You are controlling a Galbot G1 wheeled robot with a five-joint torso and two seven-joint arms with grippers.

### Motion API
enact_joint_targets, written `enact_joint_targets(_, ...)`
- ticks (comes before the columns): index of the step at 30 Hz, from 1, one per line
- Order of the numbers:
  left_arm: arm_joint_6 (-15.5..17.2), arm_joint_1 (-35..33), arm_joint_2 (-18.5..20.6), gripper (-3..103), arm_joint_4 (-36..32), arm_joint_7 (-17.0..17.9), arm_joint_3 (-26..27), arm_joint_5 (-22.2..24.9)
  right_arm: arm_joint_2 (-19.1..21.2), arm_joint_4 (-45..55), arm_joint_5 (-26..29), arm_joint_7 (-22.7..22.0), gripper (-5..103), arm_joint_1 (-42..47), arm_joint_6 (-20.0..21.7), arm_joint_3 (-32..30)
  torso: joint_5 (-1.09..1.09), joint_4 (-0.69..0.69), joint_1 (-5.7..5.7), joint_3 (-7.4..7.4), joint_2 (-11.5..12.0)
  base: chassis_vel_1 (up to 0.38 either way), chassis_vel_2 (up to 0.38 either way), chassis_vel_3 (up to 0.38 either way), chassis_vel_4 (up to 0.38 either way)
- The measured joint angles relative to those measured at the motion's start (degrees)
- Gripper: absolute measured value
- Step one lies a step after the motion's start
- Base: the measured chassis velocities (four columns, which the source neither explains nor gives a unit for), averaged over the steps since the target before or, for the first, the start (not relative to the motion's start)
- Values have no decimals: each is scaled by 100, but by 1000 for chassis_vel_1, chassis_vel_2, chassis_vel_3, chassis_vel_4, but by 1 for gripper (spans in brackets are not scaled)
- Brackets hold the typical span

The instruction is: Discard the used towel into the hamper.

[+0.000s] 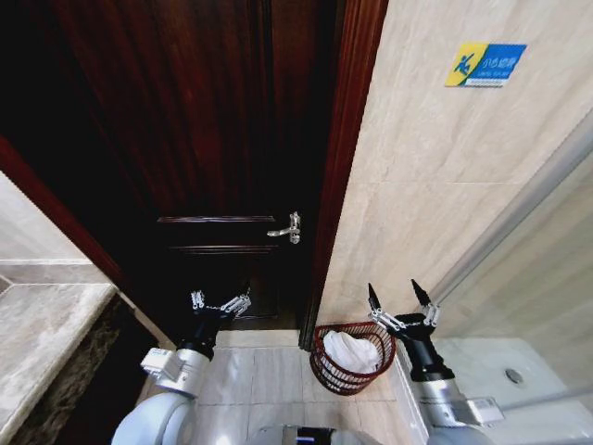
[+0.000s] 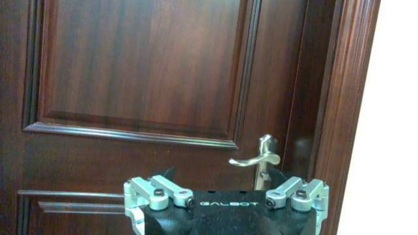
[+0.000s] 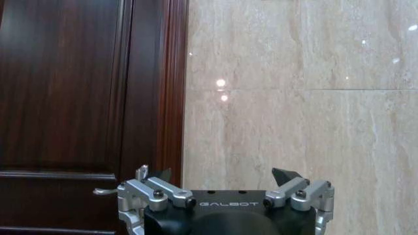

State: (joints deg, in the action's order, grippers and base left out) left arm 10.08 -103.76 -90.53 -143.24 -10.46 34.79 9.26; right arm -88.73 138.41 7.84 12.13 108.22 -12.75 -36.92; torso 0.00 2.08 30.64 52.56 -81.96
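White towel in wire hamper

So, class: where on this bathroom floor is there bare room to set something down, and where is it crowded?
Free: the floor tiles between the left claw and the hamper. Crowded: the corner by the door frame, where the hamper holds a white towel under the open right claw.

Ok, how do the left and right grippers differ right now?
The left gripper hangs in front of the dark door; the right gripper hangs by the tiled wall, just beside the hamper holding the white towel. The right one's fingers spread wider. Both are open and empty.
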Motion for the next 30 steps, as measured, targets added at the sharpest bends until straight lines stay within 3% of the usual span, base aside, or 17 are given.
enact_joint_targets(30, 0, 0, 0, 97, 0, 0, 0, 0, 0, -12, 0, 3, 100, -5, 8, 0, 0, 0, 0, 0, 0, 42, -43, -37, 44)
